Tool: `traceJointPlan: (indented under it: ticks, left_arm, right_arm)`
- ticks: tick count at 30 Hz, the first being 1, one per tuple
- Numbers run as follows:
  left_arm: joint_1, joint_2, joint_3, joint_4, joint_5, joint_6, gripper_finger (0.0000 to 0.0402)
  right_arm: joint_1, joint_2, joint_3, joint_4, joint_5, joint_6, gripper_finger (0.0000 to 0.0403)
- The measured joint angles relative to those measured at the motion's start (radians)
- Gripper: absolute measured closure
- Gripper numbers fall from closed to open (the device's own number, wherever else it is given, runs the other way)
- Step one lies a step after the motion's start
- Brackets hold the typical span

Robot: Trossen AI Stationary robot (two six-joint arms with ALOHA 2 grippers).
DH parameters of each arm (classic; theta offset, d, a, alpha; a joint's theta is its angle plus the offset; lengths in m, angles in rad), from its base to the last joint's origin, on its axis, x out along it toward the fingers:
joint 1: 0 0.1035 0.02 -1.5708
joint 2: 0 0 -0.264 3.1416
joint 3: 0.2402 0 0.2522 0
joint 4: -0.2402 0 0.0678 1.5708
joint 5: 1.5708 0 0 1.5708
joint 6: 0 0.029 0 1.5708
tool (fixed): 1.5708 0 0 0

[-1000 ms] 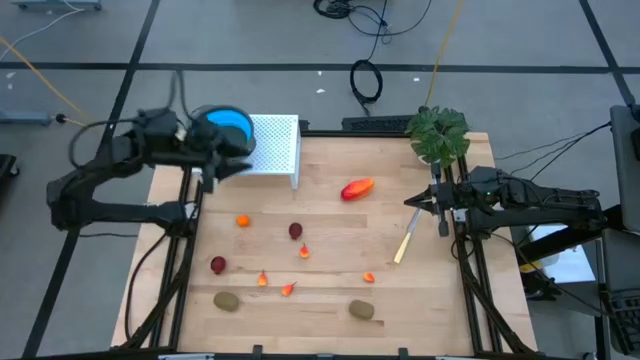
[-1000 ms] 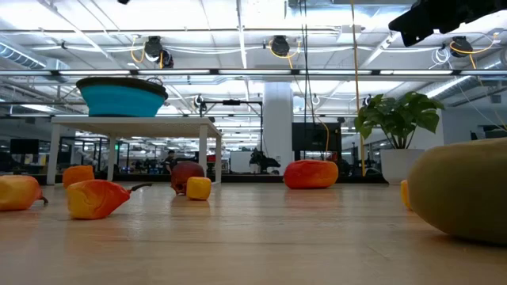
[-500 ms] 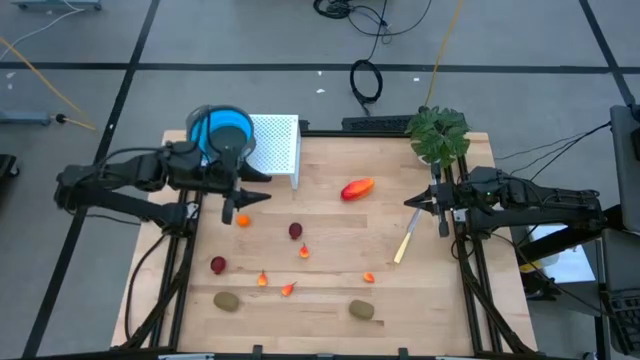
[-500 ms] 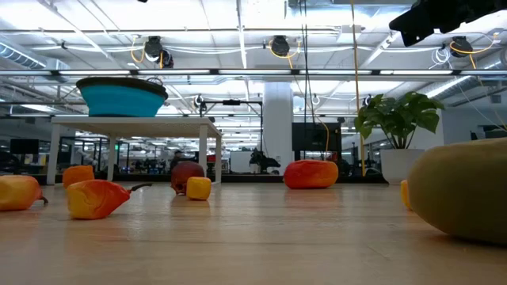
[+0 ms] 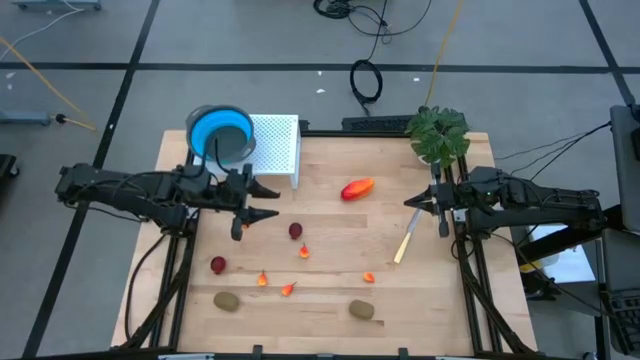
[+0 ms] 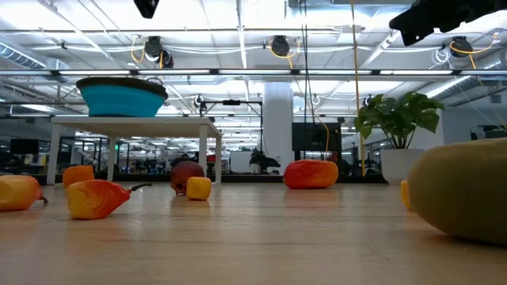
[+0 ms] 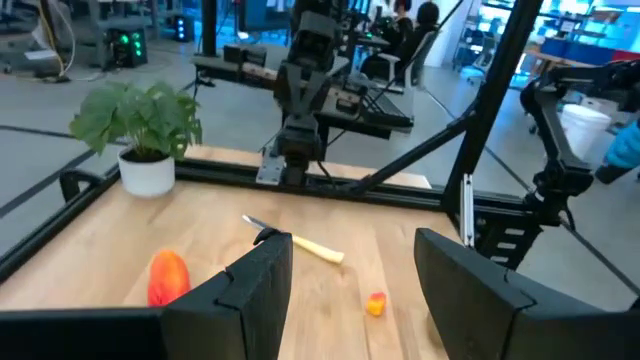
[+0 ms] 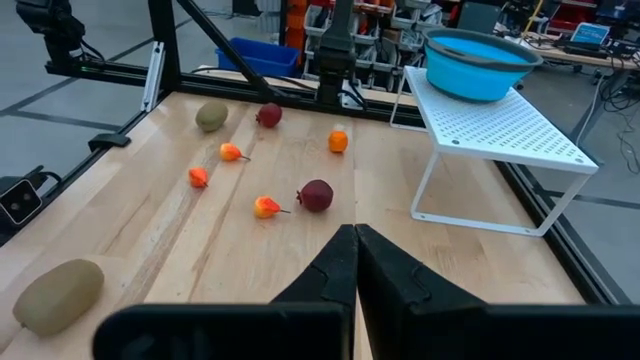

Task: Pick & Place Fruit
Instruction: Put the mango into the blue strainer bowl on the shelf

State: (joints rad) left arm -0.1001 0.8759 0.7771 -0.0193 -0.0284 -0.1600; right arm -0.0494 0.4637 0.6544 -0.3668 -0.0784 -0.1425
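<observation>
Toy fruits lie on the wooden table: a red-orange oval, dark red balls, small orange bits and two kiwis. A small orange ball shows in the right wrist view; in the high view my left arm covers it. My left gripper hovers open and level above the table's left half, with nothing between its fingers. My right gripper waits shut at the right side, above the table.
A blue bowl sits on a white wire rack at the far left. A potted plant stands at the far right. A pale yellow stick lies near my right gripper. Black frame rails run along the table's sides.
My left gripper has come away from the blue bowl on the rack, going down and toward the table's near and right edges. It now points level across the table. Its fingers have stayed open. No fruit has moved.
</observation>
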Motion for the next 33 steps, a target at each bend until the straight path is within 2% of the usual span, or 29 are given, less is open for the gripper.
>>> traceJointPlan:
  ticks: [13, 28, 33]
  left_arm:
    - [-0.067, -0.182, -0.121, -0.002, -0.076, 0.054, 0.0192]
    - [-0.071, -0.45, -0.32, -0.016, -0.077, 0.061, 0.0192]
    - [-0.071, -0.526, -0.378, -0.015, -0.076, 0.061, 0.0192]
  right_arm:
    - [0.0, 0.12, 0.0, 0.094, 0.0, -0.01, 0.0403]
    - [-0.018, 0.312, 0.0, 0.294, 0.031, -0.027, 0.0403]
    - [-0.037, 0.367, 0.036, 0.292, 0.03, -0.008, 0.0403]
